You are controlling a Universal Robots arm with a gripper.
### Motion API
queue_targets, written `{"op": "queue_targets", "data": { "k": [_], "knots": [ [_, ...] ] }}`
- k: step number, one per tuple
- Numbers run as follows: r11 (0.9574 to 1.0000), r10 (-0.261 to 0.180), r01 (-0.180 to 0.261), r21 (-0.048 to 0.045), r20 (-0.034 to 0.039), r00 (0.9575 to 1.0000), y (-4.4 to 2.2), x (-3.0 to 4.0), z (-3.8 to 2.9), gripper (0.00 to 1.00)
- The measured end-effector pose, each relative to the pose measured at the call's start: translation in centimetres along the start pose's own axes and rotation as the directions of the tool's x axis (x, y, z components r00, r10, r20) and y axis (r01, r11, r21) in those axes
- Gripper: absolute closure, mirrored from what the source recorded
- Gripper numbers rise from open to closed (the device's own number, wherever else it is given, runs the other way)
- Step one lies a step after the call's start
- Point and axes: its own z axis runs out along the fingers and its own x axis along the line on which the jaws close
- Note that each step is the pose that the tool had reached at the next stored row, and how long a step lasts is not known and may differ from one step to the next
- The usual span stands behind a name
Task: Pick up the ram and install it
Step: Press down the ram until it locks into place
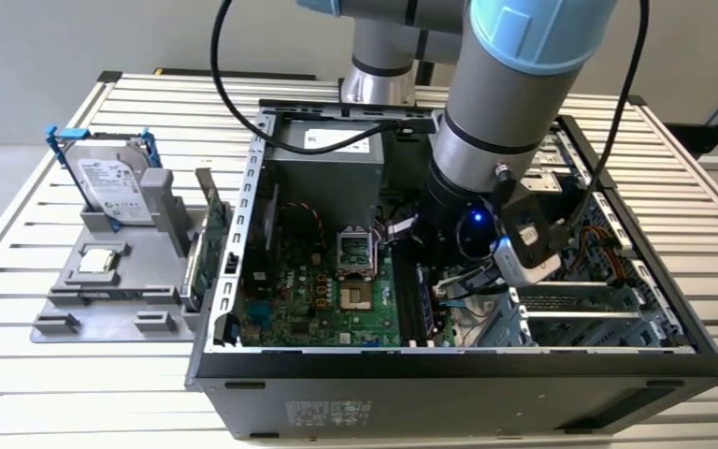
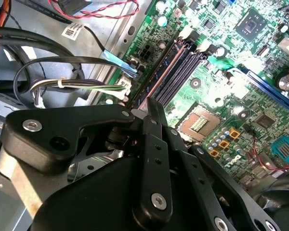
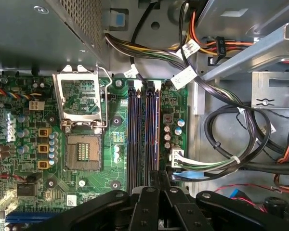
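Observation:
My arm [image 1: 509,103] reaches down into the open computer case [image 1: 459,360], with its wrist over the motherboard's [image 3: 115,144] black memory slots [image 3: 133,130]. In both wrist views the gripper [image 3: 154,175] [image 2: 151,107] has its two black fingers pressed together at the near end of the slots. Between them the ram [image 2: 161,72] [image 3: 153,130] stands on edge as a thin dark strip. It runs along the slot nearest the cables. I cannot tell whether it sits fully down in that slot.
Cable bundles [image 3: 221,139] and a metal drive cage [image 1: 583,309] lie close beside the slots. The CPU socket [image 3: 84,149] sits on their other side. Outside the case, at the exterior view's left, a grey fixture [image 1: 97,299] holds a hard drive [image 1: 112,182] and a green expansion card [image 1: 213,229].

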Motion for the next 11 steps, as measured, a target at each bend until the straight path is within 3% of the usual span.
{"op": "queue_targets", "data": {
  "k": [5,11],
  "knots": [
    [0.9978,-0.066,0.066,-0.0002,-0.0020,0.9978,0.03,0.01,0.00,1.00],
    [0.9882,-0.153,0.153,-0.0009,-0.0043,0.9882,0.07,0.01,0.01,1.00]
  ]
}}
